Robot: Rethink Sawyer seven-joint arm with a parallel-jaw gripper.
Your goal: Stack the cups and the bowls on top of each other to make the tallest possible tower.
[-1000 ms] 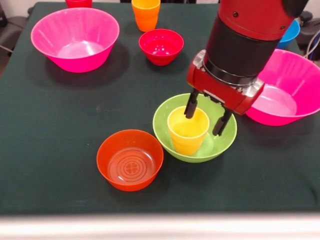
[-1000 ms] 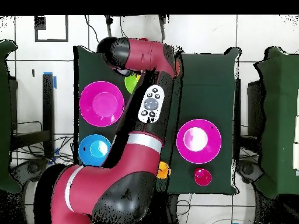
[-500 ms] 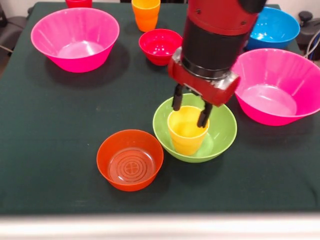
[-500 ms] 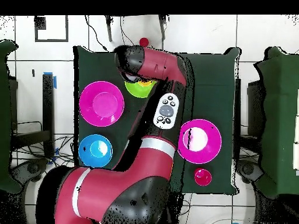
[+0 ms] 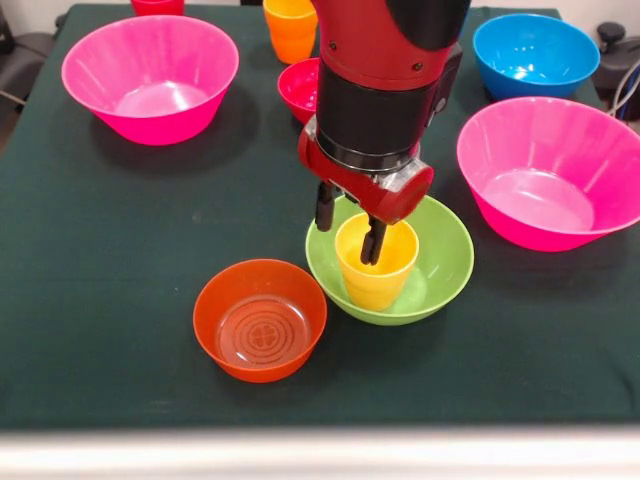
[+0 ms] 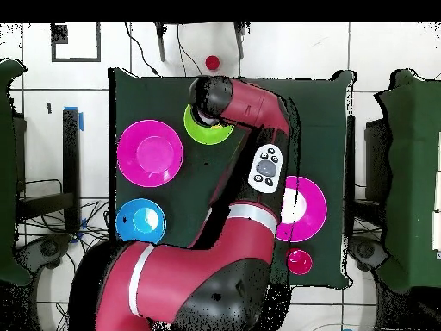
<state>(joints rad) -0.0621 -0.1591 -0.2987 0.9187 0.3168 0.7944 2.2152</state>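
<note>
The gripper hangs low over the yellow cup, its two black fingers spread apart and straddling the cup's rim: one outside the wall, the other dipped inside the mouth. Whether they touch the plastic I cannot tell. The cup stands upright in the lime-green bowl. Just beside that bowl sits the small orange bowl, mouth up, with bare dark table around it. A large hot-pink bowl lies close on the other side, a second hot-pink bowl well apart.
</note>
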